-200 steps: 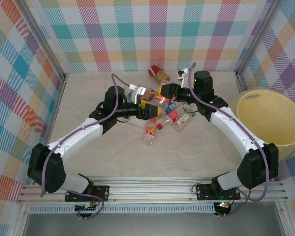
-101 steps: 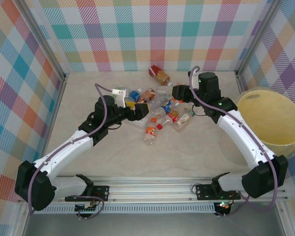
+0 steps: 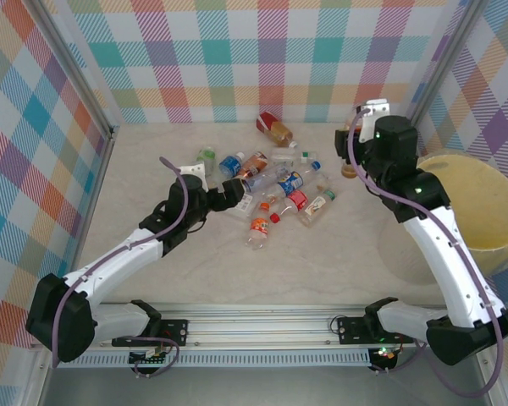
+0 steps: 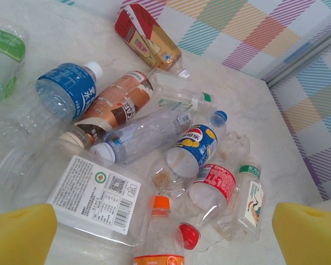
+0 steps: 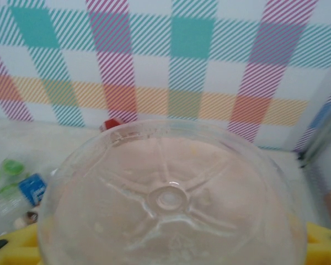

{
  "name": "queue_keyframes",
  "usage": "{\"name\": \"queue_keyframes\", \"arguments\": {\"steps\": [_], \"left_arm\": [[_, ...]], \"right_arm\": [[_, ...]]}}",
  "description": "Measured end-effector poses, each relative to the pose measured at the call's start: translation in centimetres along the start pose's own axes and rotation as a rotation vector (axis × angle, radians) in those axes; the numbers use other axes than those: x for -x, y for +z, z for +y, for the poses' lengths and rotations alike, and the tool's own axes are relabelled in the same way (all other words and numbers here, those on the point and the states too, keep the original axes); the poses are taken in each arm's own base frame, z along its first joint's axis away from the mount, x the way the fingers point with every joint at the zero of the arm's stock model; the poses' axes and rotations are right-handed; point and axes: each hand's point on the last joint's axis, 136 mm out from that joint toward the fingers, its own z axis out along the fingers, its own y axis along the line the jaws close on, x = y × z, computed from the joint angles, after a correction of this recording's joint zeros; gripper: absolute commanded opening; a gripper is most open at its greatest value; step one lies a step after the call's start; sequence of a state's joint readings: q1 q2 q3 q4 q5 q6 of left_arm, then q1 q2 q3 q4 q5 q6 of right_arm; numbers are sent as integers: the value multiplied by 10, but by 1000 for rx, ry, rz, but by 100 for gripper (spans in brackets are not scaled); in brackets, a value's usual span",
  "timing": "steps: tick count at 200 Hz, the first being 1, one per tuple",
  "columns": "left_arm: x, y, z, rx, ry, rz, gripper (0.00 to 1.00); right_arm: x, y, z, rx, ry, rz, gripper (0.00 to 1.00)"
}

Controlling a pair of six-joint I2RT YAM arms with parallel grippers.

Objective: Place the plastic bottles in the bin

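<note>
Upper right, the right hand (image 3: 350,156) grips a clear bottle (image 5: 171,199); the left hand (image 4: 165,234) spreads wide above scattered bottles (image 4: 154,132).

Bottle (image 5: 168,199) blurred, its lower part beyond the bottom edge.

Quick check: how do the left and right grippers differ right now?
Left gripper stands wide open and empty; right gripper is closed on a clear bottle. Left gripper faces the pile of bottles; right gripper is off to the side, between that pile and the bin. Both have yellow foam pads.
</note>
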State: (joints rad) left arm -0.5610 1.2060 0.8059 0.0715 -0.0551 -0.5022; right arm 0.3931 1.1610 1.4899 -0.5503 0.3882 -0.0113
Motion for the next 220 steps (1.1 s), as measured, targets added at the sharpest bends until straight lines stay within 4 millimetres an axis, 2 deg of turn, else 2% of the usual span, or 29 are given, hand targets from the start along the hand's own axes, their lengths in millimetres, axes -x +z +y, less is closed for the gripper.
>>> {"name": "queue_keyframes", "arguments": {"steps": [18,52,102,125,152,189,220], "left_arm": [[0,5,-1,-4,-3,-5,100],[-6,20,1,13,-5,38,100],[-12,33,-5,-8,-43,81,100],[-17,40,-5,-4,-62,103,100],[-19,43,-3,6,-74,113,100],[-17,49,-4,23,-80,130,100],[-16,58,-5,43,-82,152,100]], "right_arm": [[17,-15,-18,-81,-38,-47,43],[29,-46,-54,-253,-109,-91,41],[23,-82,-123,-557,-156,-64,40],[11,-100,-159,-703,-164,-42,39],[-1,-112,-189,-827,-150,-6,40],[-25,-112,-220,-941,-118,67,40],[-57,-108,-244,-1021,-72,148,43]]}}
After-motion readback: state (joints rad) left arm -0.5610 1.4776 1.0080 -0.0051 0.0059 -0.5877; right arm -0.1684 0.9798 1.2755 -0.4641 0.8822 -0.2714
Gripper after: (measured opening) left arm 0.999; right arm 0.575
